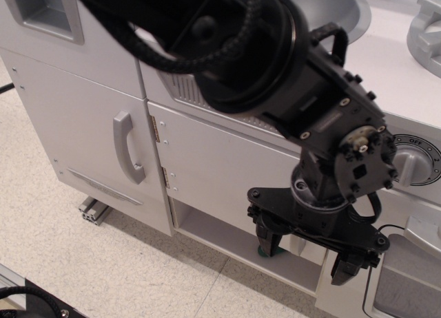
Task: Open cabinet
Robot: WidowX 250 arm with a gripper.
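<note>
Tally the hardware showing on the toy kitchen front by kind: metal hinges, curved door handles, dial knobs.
Metal hinges: 2
Curved door handle: 1
Dial knob: 1
Total: 4

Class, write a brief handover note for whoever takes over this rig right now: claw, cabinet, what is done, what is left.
Claw: open, holding nothing, pointing down at the lower right part of the cabinet door.
Cabinet: door looks shut, flush with the front; two hinges on its left edge. Its handle is not visible behind the arm.
Done: approach only.
Left: find and grip the handle, then swing the door open.
</note>
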